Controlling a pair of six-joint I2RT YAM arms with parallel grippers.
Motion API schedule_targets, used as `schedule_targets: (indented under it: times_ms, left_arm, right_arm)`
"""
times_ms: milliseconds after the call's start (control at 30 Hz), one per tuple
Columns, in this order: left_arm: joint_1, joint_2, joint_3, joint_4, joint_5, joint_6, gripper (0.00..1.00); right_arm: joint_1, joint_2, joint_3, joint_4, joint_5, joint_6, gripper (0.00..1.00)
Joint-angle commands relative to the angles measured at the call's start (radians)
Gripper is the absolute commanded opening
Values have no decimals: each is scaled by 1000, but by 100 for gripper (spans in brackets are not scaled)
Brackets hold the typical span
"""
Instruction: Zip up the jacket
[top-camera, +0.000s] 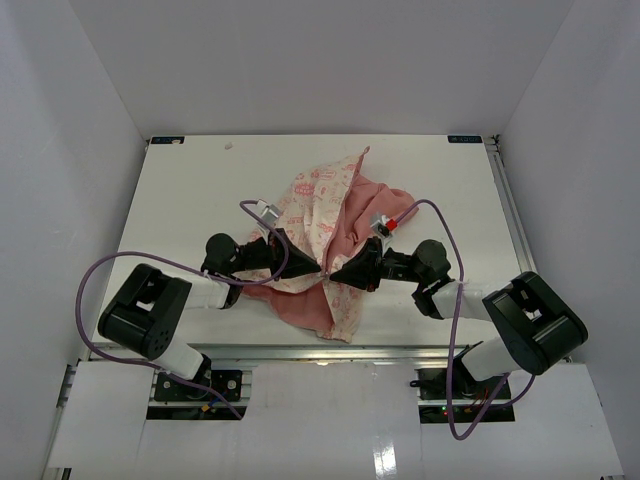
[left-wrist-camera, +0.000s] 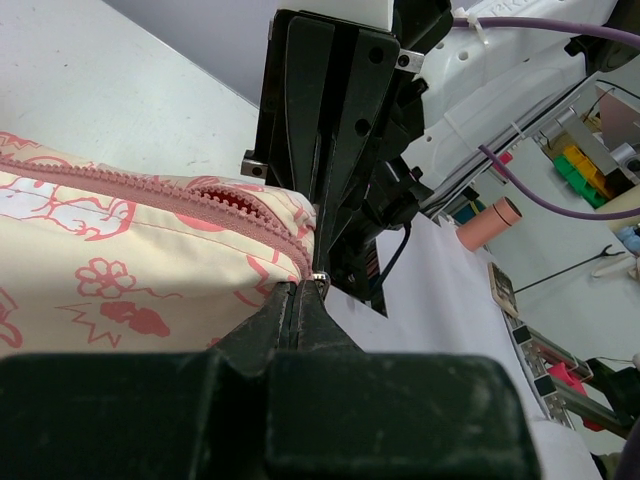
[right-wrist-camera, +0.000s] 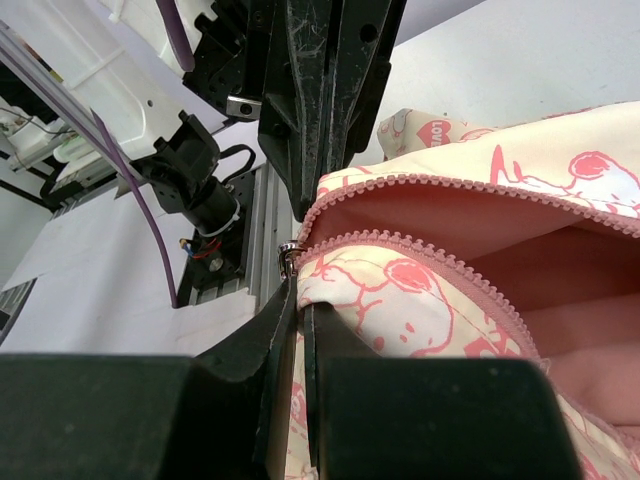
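Note:
The jacket lies crumpled mid-table, cream with pink print, its salmon lining turned up on the right. My left gripper and right gripper meet tip to tip at its zipper. In the left wrist view the left gripper is shut on the jacket's zipper end, with a small metal piece at the tips. The pink zipper strip runs left. In the right wrist view the right gripper is shut on the jacket's edge beside the metal slider. The two tooth rows stand apart.
White table with white walls on three sides. Purple cables loop over both arms. Part of the jacket hangs toward the near table edge. The table rail runs just below it.

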Motion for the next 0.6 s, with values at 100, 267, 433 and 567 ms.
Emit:
schedule_targets:
  times_ms: [100,267,433,567]
  left_arm:
    - [-1,-12,-31,325,-14,37,0]
    - [-1,-21,-39,326,-30,41,0]
    - [-1,-12,-45,373,-50,5,0]
    - [-2,-5,-46,398,-58,-22,0]
  right_arm:
    - [-4,9,42,421,70,68,8]
    - [-4,9,36,424,98,65,8]
    - [-4,14,39,440,126,62,8]
    - [-4,26,46,470,139,79,8]
